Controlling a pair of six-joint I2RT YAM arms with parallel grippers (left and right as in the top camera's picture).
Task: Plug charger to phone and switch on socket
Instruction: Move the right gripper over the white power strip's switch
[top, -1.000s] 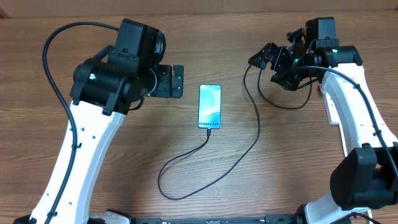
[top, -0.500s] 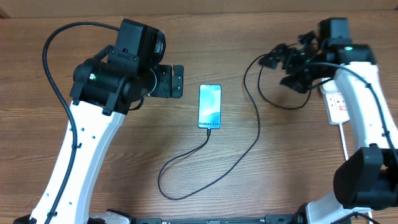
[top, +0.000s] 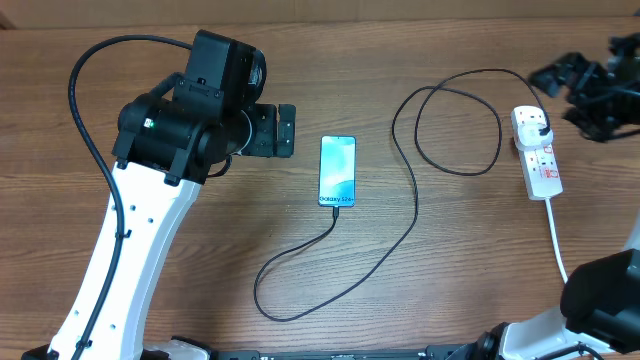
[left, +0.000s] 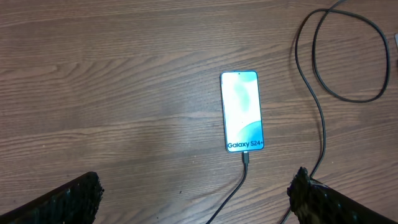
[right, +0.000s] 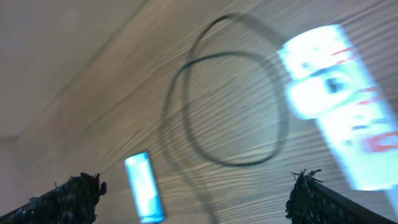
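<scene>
The phone (top: 338, 171) lies flat mid-table with its light-blue screen lit, also in the left wrist view as the phone (left: 242, 111). The charger (top: 412, 205) runs as a thin black cable from the phone's near end, where its connector tip (left: 247, 159) sits against the port, in a long loop to a white plug (top: 538, 123) on the socket (top: 541, 162). My left gripper (top: 287, 131) hovers open left of the phone, nothing between its fingers. My right gripper (top: 572, 98) is open at the far right, beside the socket. The right wrist view is blurred but shows the socket (right: 339, 106) and the phone (right: 144, 186).
The socket's white cord (top: 558, 245) trails toward the table's front right. The charger's lower loop (top: 275, 300) lies near the front edge. The left arm (top: 130, 240) spans the left side of the wooden table (top: 200, 250).
My right arm has swung to the right, off the cable loop, and the socket with the white plug has come into view. The left arm and phone have not moved.
</scene>
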